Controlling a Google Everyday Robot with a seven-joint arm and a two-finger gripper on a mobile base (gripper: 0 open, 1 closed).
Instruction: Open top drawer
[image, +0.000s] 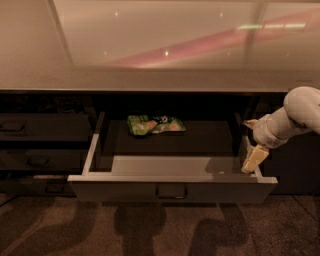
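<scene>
The drawer (125, 191) is standing open, holding a bag (156, 124) (print unreadable); the gripper (254, 159) is hanging by its right wall, fully open.

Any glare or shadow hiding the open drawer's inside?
Camera view: dim, warm light; a pink glare streak lies on the glossy beige countertop. The rear of the wide light grey top drawer is shadowed, yet the green snack bag shows. The hand, at its right wall, shadows the floor beside it.
</scene>
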